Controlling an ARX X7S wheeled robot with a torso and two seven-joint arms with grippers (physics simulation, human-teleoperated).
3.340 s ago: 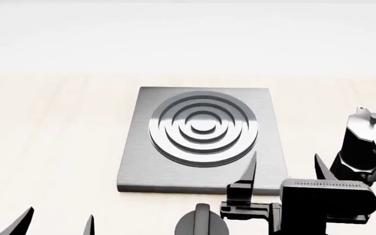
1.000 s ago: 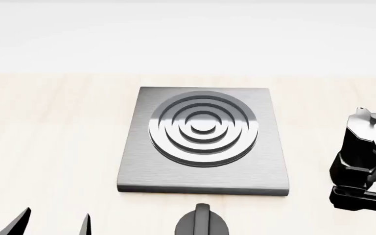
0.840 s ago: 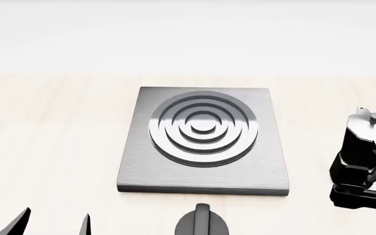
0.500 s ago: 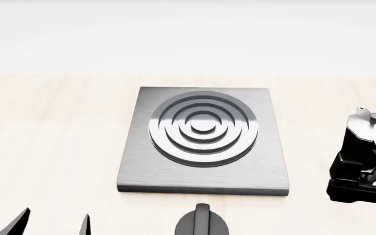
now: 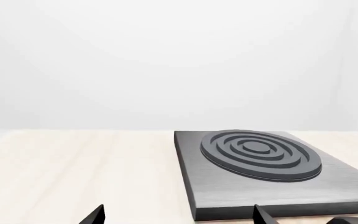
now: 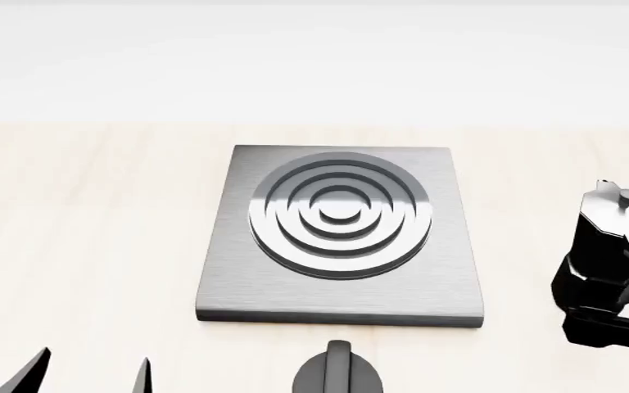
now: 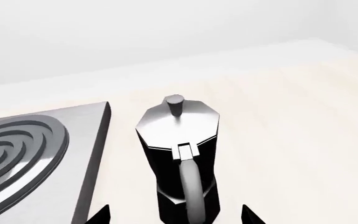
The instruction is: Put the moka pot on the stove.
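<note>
Straddling the moka pot [image 7: 177, 158] near the table's right edge, the right gripper's [image 7: 175, 215] spread, unclosed jaws should be centred before being squeezed, probably.

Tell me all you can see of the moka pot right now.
The moka pot is faceted black with a silvery lid, a small knob on top and a curved handle. It stands upright on the pale wooden table, just beside the stove, not on it. The right gripper's fingertips flank its base, open; contact isn't visible.
</note>
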